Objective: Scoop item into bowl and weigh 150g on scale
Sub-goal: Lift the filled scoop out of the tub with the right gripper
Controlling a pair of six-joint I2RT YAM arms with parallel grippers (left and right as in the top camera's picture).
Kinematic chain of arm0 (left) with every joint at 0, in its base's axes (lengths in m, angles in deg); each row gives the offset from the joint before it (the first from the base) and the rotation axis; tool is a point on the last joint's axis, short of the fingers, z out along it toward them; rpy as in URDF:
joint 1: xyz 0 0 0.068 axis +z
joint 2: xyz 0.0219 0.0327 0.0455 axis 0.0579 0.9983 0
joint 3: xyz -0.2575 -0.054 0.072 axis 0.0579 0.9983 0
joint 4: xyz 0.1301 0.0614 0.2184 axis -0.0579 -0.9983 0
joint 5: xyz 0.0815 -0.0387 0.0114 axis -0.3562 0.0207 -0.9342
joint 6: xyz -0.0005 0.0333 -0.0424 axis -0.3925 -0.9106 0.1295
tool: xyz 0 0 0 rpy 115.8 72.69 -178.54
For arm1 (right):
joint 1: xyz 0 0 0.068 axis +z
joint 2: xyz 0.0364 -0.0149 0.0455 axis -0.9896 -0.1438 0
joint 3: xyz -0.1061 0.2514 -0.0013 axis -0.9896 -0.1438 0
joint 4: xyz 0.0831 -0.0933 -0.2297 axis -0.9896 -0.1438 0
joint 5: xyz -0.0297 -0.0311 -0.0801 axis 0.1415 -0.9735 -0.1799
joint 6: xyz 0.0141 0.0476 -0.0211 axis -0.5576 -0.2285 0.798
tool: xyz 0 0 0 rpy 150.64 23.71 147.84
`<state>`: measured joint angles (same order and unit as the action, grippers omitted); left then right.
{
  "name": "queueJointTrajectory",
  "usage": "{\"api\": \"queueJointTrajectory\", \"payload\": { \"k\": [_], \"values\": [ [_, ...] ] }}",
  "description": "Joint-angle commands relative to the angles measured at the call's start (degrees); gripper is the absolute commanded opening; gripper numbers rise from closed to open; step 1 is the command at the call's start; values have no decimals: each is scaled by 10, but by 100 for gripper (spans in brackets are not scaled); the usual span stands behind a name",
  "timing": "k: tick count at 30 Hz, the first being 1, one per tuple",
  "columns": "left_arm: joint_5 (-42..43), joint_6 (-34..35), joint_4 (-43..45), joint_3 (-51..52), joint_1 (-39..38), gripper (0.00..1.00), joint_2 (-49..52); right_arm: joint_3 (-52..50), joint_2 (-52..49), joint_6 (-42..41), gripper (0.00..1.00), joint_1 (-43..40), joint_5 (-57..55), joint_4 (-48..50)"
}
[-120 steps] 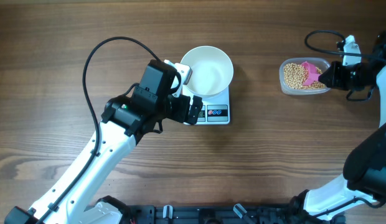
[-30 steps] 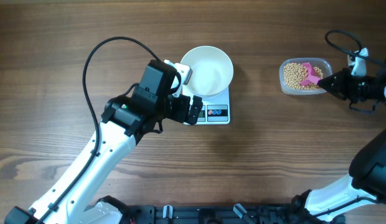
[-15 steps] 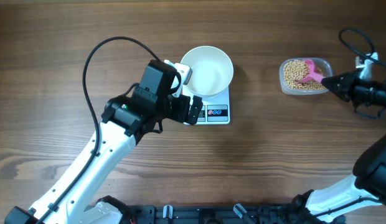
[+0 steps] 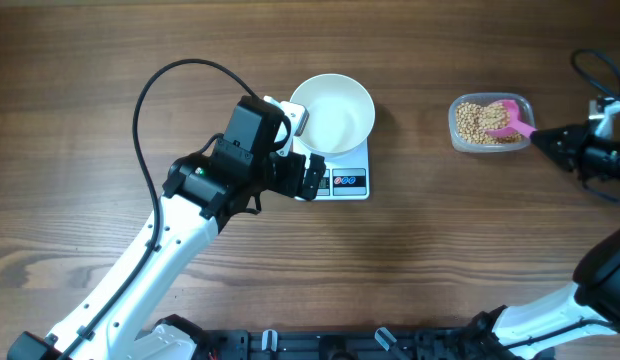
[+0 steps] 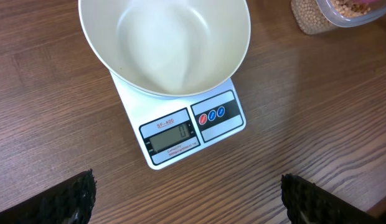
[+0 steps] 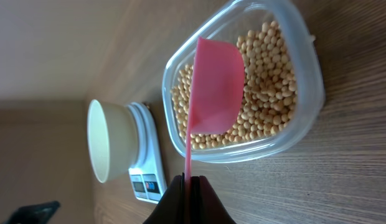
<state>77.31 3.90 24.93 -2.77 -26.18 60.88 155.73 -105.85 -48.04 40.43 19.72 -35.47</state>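
Observation:
The white bowl point(image 4: 333, 112) sits on the white scale point(image 4: 348, 180) mid-table and holds nothing in the left wrist view, bowl point(image 5: 165, 46), scale point(image 5: 187, 134). My left gripper point(image 4: 305, 150) is open just left of the scale, its fingertips point(image 5: 81, 193) wide apart over bare wood. My right gripper point(image 4: 543, 140) is shut on the thin handle of a pink scoop point(image 4: 512, 118). The scoop head point(image 6: 215, 87) lies over the tan beans point(image 6: 268, 93) in the clear tub point(image 6: 305, 74). Whether the scoop holds beans does not show.
The clear tub point(image 4: 490, 122) stands at the far right, well apart from the scale. A black cable point(image 4: 160, 90) loops over the wood left of the bowl. The left arm's body point(image 4: 210, 185) lies front left of the scale.
My right gripper has drawn back to the right, pulling the pink scoop toward the tub's right end. The left arm, bowl and scale have not moved.

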Motion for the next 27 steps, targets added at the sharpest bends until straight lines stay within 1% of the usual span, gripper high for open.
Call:
{"api": "queueJointTrajectory", "payload": {
  "k": [1, 4, 7, 17, 27],
  "values": [
    [-5, 3, 2, -9, 4, 100, -2, -6, -10, 9, 4, -19, 59, -4],
    [-6, 3, 2, -9, 4, 100, -2, -6, -10, 13, 4, -30, 78, -9],
    [-5, 3, 2, -9, 4, 100, -2, -6, -10, 34, 4, -36, 104, -21],
    [-6, 3, 2, -9, 4, 100, -2, -6, -10, 53, 4, -36, 135, -38],
    [-6, 3, 2, -9, 4, 100, -2, -6, -10, 59, 4, -36, 219, -59]
  ]
}}
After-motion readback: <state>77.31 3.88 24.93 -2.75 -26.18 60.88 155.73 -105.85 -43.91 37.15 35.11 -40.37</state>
